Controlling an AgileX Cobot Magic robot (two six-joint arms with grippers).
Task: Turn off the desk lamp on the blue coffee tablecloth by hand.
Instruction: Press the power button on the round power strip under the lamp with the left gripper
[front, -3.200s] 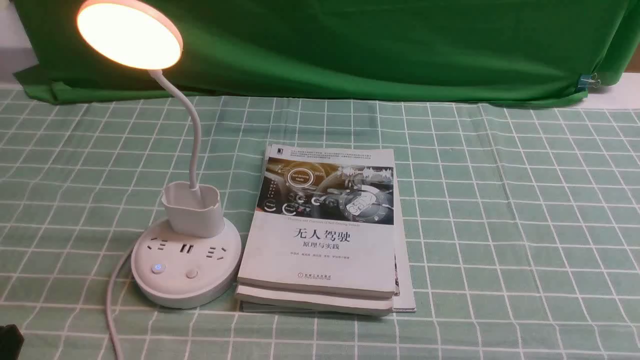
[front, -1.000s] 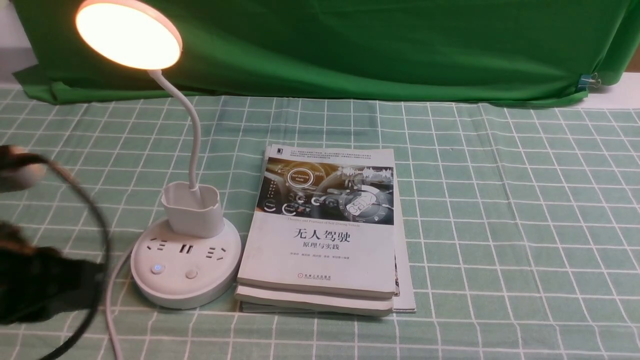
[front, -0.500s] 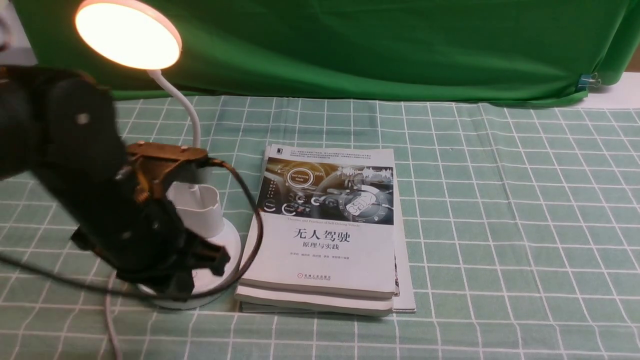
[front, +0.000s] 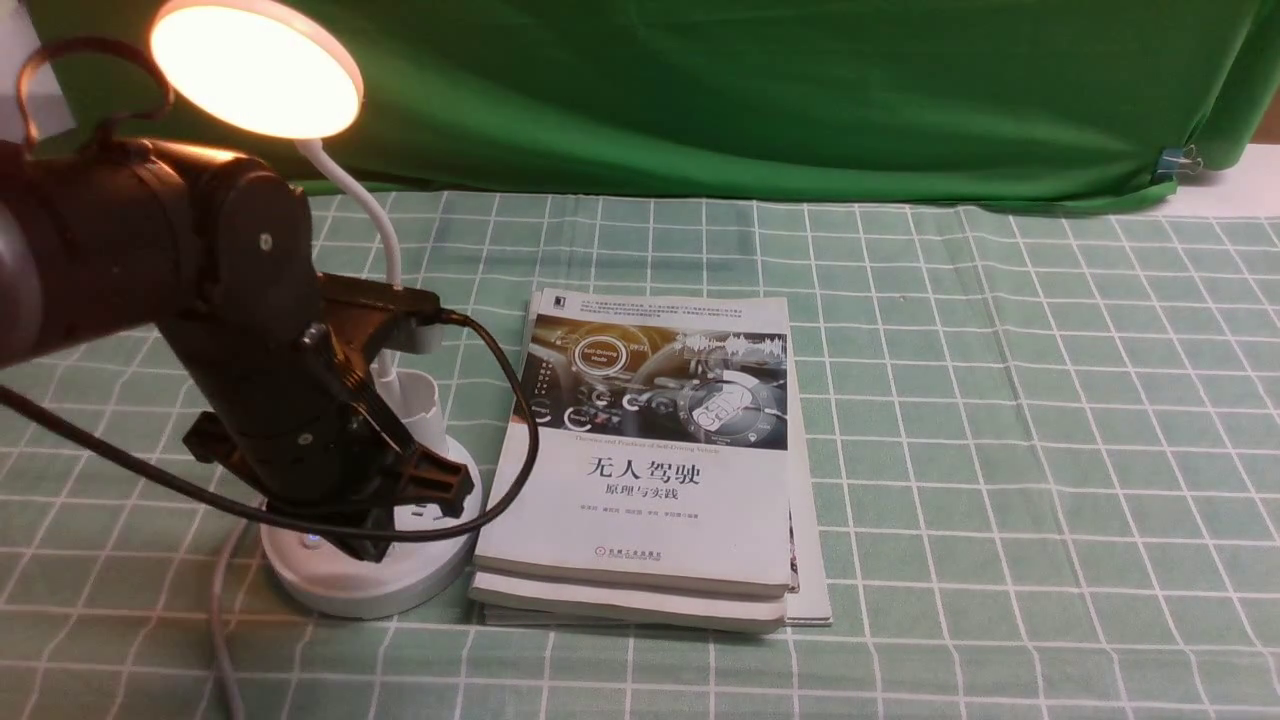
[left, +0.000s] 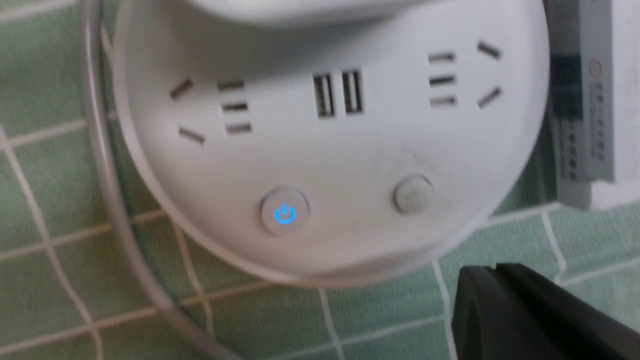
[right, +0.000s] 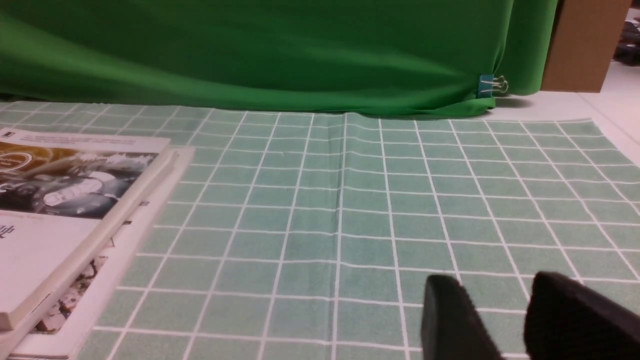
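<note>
- A dark green backdrop cloth (front: 750, 90) hangs behind the desk (front: 1240, 190), which is covered by the blue coffee tablecloth (front: 1000, 400), pale teal with a white grid.
- The desk lamp (front: 255, 70) stands at the far left of the cloth, and its disc head glows warm.
- The left claw (front: 400, 515) hangs low over the lamp's round base (left: 325, 165). Only one dark edge of it shows in the wrist view, so I cannot tell how wide it is.
- The power button (left: 284, 214) shows a blue symbol, with a plain button (left: 413, 193) beside it. Neither looks touched.
- A stack of books (front: 650, 480) lies just beside the base.
- A binder clip (front: 1180, 160) pins the backdrop at the right.
- The right claw (right: 495, 300) is over bare cloth, parted by a modest gap and holding nothing.
- Progress: the approach looks finished, but the lamp is lit, so the press remains to be done.
</note>
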